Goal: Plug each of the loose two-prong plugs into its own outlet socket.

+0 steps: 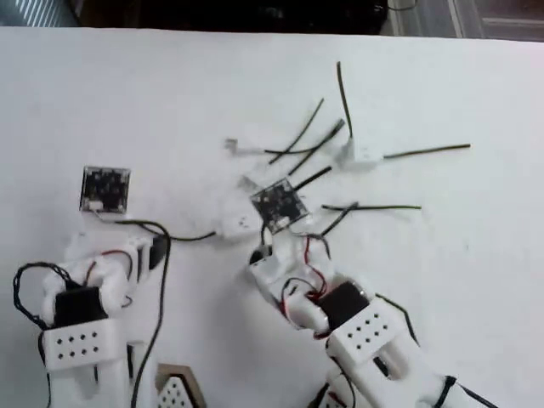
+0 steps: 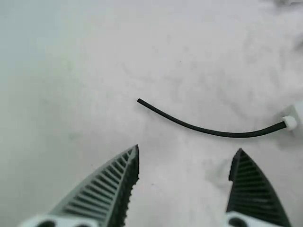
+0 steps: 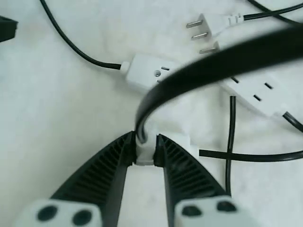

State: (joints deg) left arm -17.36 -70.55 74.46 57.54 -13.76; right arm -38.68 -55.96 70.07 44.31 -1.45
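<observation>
- Plug (image 3: 144,153): its white body is pinched between the fingertips of the right end effector (image 3: 144,139), which is closed narrowly on it. Its long axis runs in line with the fingers. Its black cord (image 3: 199,71) leaves the end facing away from the wrist and arches up and over. The prongs are hidden.
- An outlet socket (image 3: 154,71) lies flat on the desk (image 1: 127,102) just beyond the held plug, slots facing up.
- A second plug (image 3: 210,26) lies past that socket, flat, with its prongs pointing away from its own cord.
- Left end effector (image 2: 188,151): fingers spread wide over the desk, holding nothing. A curved cord (image 2: 203,128) lies just ahead of the tips and ends in a white outlet socket (image 2: 293,118).
</observation>
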